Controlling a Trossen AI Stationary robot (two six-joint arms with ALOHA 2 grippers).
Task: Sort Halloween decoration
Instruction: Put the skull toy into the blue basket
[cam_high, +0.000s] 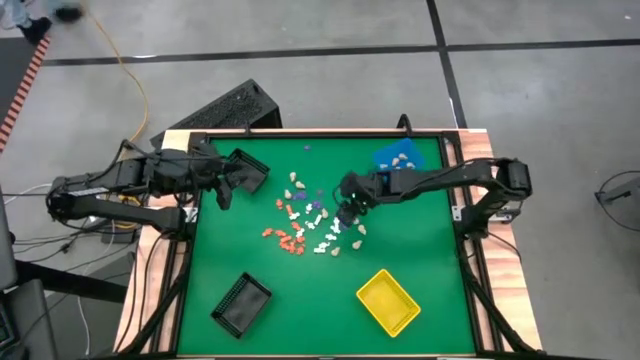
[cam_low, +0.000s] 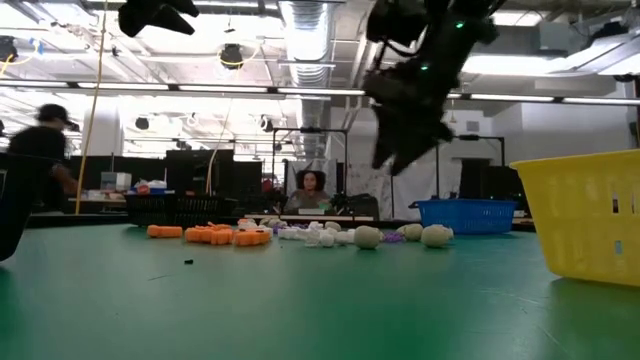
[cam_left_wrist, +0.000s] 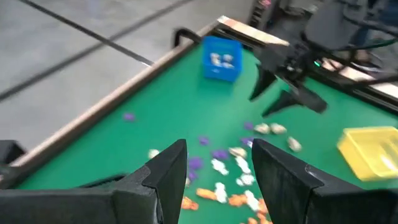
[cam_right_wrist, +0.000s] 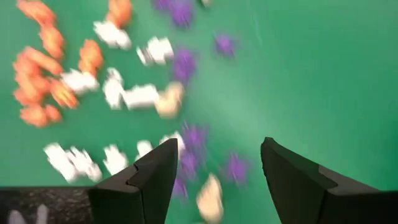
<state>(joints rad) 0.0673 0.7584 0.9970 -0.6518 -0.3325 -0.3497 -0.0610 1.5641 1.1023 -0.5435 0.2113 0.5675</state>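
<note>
The Halloween decoration pieces (cam_high: 305, 225) lie scattered in the middle of the green table: orange ones (cam_low: 215, 234) toward the left, with white, purple and beige ones (cam_right_wrist: 168, 102) beside them. My right gripper (cam_high: 350, 207) hovers open above the pile's right part (cam_right_wrist: 217, 168) and hangs clear of the pieces in the low view (cam_low: 405, 135). A few beige pieces lie inside the blue bin (cam_high: 400, 157). My left gripper (cam_high: 224, 186) waits open at the table's left side (cam_left_wrist: 217, 168), beside a black bin (cam_high: 248, 170).
A yellow bin (cam_high: 388, 301) stands near the table's near edge on the right, and a second black bin (cam_high: 241, 302) near that edge on the left. A raised black rim (cam_high: 300, 133) frames the table. People show in the room beyond (cam_low: 312, 190).
</note>
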